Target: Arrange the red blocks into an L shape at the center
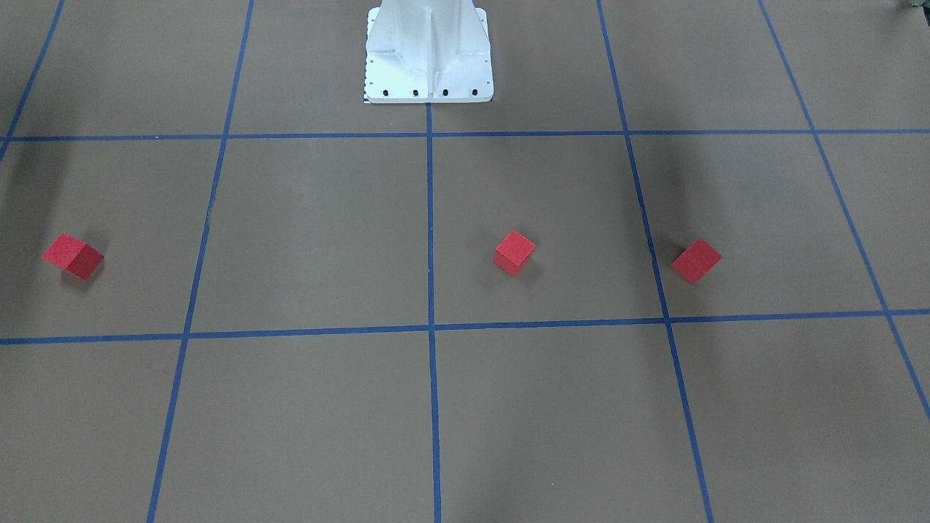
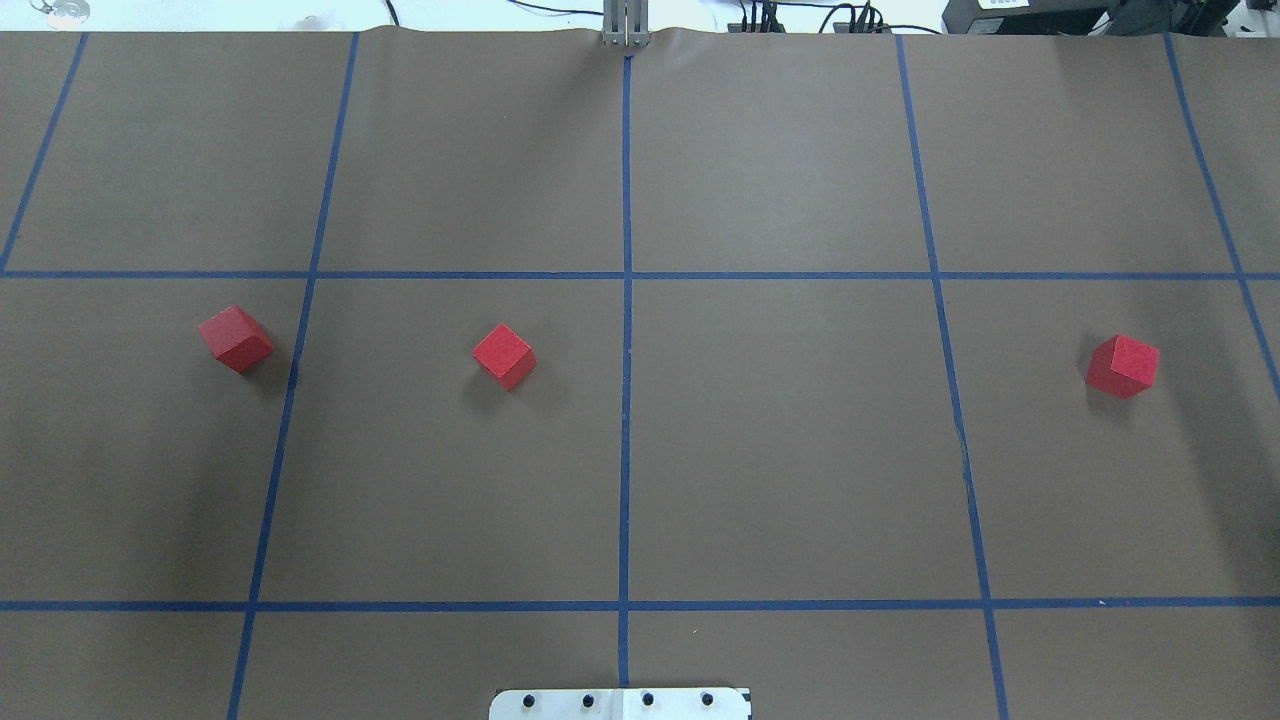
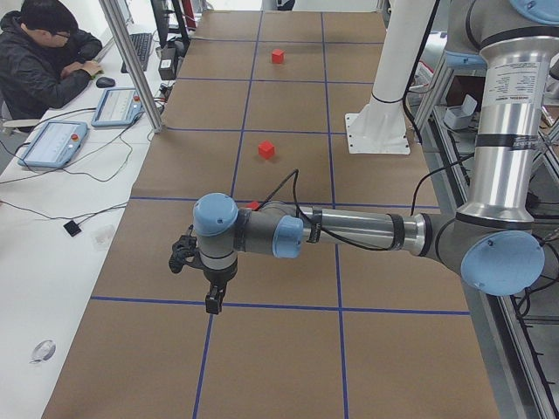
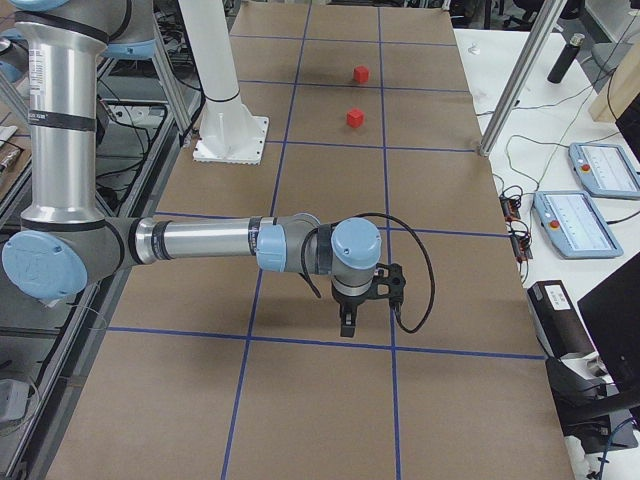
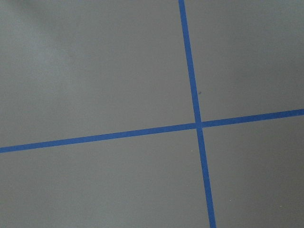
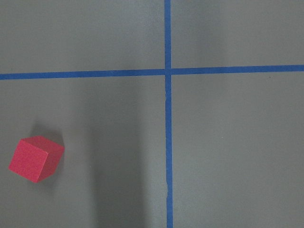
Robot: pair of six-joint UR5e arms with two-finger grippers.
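Three red blocks lie apart on the brown table. In the overhead view one (image 2: 235,339) is at the left, one (image 2: 504,356) is left of the middle line, and one (image 2: 1123,366) is far right. The center crossing (image 2: 627,275) is bare. The right block also shows in the right wrist view (image 6: 35,159). My left gripper (image 3: 212,304) hangs over a tape crossing beyond the left block; it shows only in the left side view, so I cannot tell its state. My right gripper (image 4: 347,326) hangs near the right block; I cannot tell its state either.
The white robot base (image 2: 620,703) stands at the near edge on the middle line. A person (image 3: 48,61) sits at a side desk with tablets (image 3: 52,141). Cables and boxes lie past the far edge (image 2: 800,15).
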